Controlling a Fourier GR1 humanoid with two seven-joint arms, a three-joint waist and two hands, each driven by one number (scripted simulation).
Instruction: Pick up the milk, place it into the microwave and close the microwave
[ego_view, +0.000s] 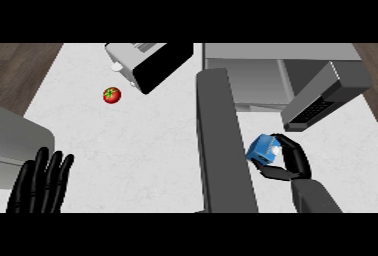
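Right hand (289, 161): curled round milk (262, 150), beside open microwave (251, 75). Step: carrying. Next: lift milk into cavity. Left hand (43, 181): open, resting.

Tomato (111, 94) on counter (140, 145) left of toaster (144, 62), microwave (251, 75) at right, milk (262, 150) seemingly just before it

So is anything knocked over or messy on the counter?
Nothing is spilled. The toaster sits askew, a tomato lies loose beside it, and the right hand holds the blue milk carton tilted.
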